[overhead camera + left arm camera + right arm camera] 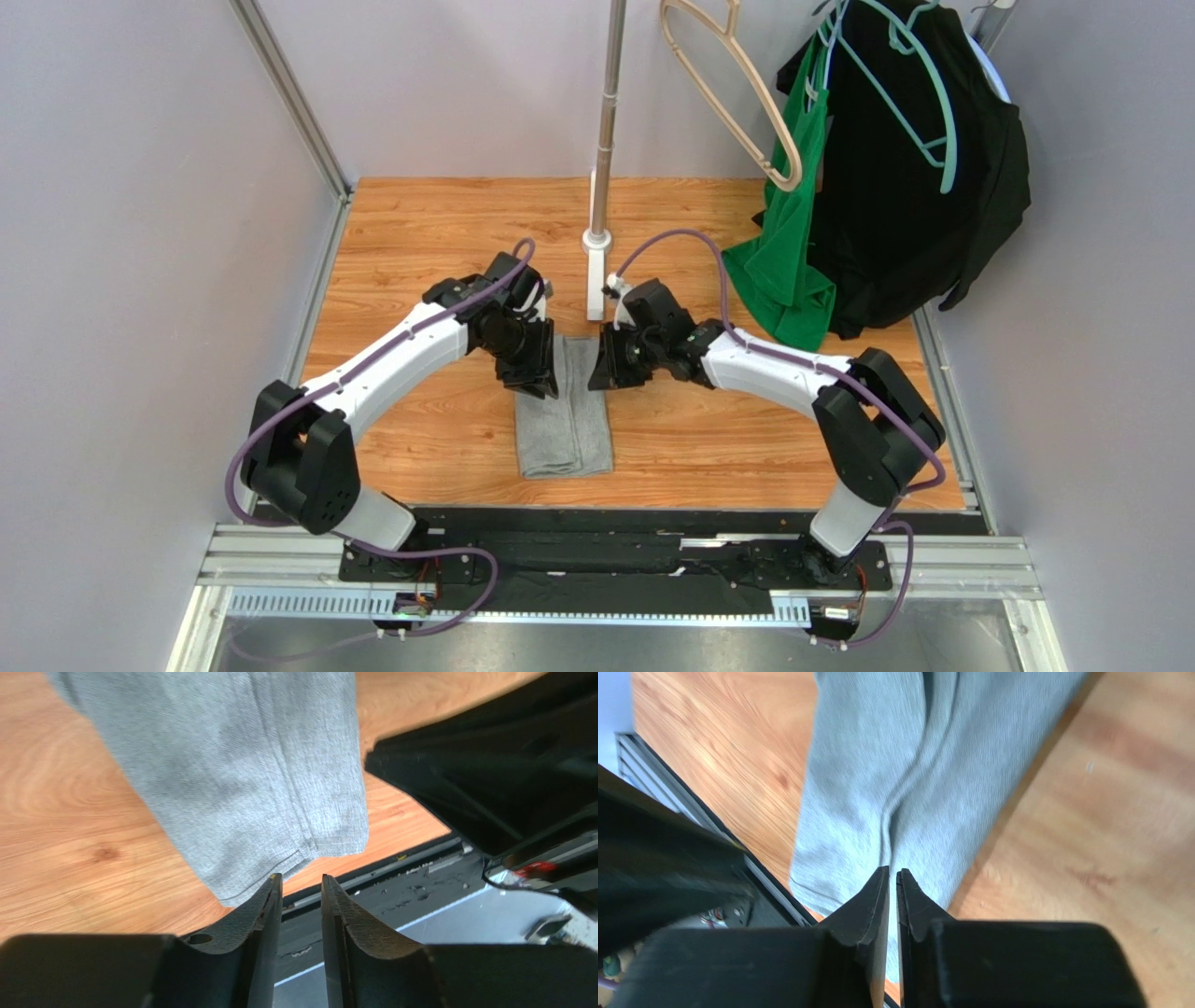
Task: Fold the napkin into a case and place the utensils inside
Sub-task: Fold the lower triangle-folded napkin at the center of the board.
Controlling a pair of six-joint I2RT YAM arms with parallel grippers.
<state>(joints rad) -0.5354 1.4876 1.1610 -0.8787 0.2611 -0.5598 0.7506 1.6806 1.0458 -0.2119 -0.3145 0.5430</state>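
Observation:
The napkin (564, 413) lies on the wooden table as a narrow grey strip, the case, running from mid-table toward the near edge. My left gripper (533, 367) hangs over the far left part of the strip. In the left wrist view its jaws (302, 878) stand apart with nothing between them, the cloth (238, 777) below. My right gripper (613, 367) faces it across the strip's far end. Seen from the right wrist, it (892, 871) has only a thin slit between the jaws and holds nothing, above a lengthwise crease in the cloth (913, 756). The utensils are out of view.
A metal pole (606, 126) stands on its white base just behind both grippers. A green garment (786, 266) and a black garment (912, 168) hang at the back right, with a bare hanger (737, 84). A black rail (631, 521) borders the table's near edge.

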